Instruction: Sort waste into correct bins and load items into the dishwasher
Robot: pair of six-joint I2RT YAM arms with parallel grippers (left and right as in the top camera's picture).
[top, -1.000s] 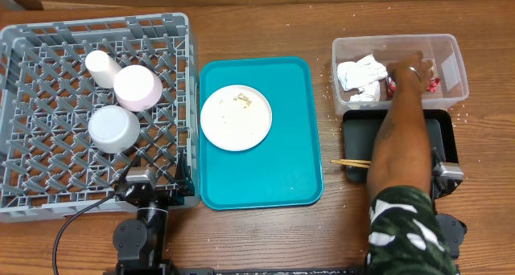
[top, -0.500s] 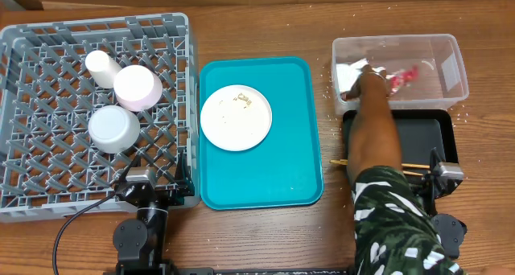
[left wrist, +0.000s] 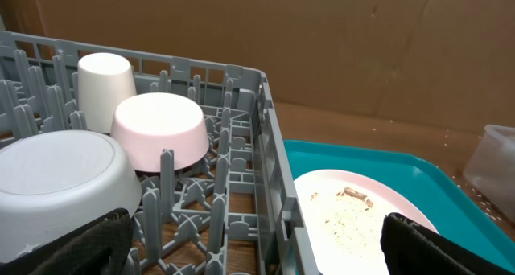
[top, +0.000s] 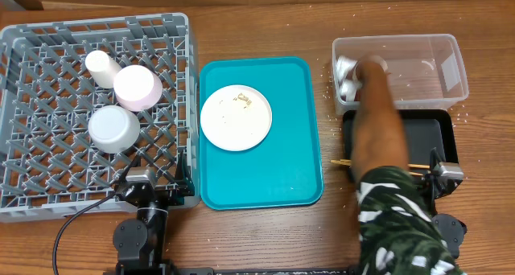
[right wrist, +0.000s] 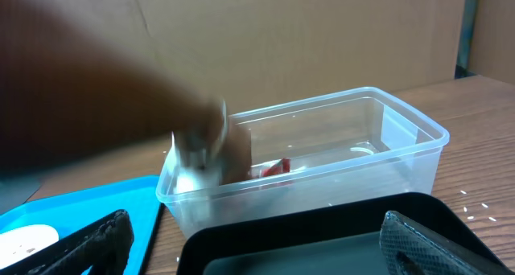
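Note:
A person's arm [top: 376, 122] reaches into the clear tub [top: 434, 46], its hand on the crumpled white napkin [top: 347, 75] at the tub's left end. The napkin [right wrist: 195, 156] is blurred beside a red wrapper [right wrist: 274, 168]. The black tray [top: 426, 134] lies just in front of the tub. A white plate [top: 236, 117] with food crumbs rests on the teal tray [top: 290, 178]. The grey rack [top: 48, 178] holds a white cup [top: 102, 67], a pink bowl [top: 137, 87] and a pale bowl [top: 114, 129]. My left gripper [left wrist: 257, 259] and right gripper [right wrist: 257, 255] are open and hold nothing.
Wooden chopsticks [top: 342, 162] lie across the black tray's near left corner, partly under the arm. Pale grains dot the wood around the tub [top: 330, 82]. From above, the left gripper [top: 143, 182] is at the rack's front edge and the right gripper [top: 444, 174] by the black tray.
The person's hand swept from the right end of the tub to its left end, onto the napkin. The red wrapper is now hidden from above. Neither robot arm moved.

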